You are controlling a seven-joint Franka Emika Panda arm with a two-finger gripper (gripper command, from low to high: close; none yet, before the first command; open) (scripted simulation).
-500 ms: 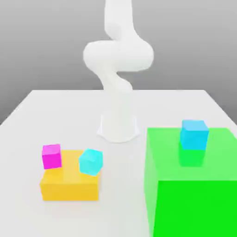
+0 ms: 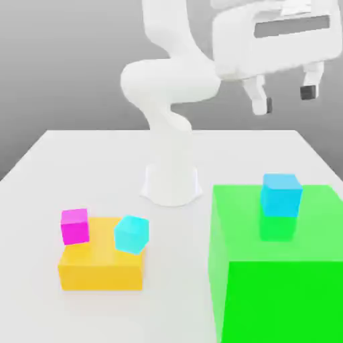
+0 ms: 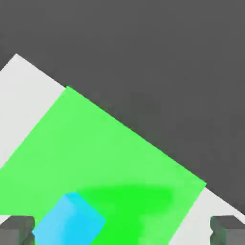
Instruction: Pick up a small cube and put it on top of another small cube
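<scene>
White table [image 2: 40, 167] under a grey backdrop: near its front edge on the exterior view's left, an orange-yellow block [image 2: 100, 271] carries a magenta cube [image 2: 75, 226] and a leaning cyan cube [image 2: 131, 234]. On the right, a green block [image 2: 281, 295] bears the upright cyan cube [image 2: 281, 194] near its back edge. High above it hangs the gripper [image 2: 285, 99], jaws spread wide and empty; the cube lies off to one side below, needing a sideways shift as well as a descent.

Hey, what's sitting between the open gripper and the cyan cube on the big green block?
Nothing: in the exterior view, bare air separates the gripper from the cyan cube.
</scene>
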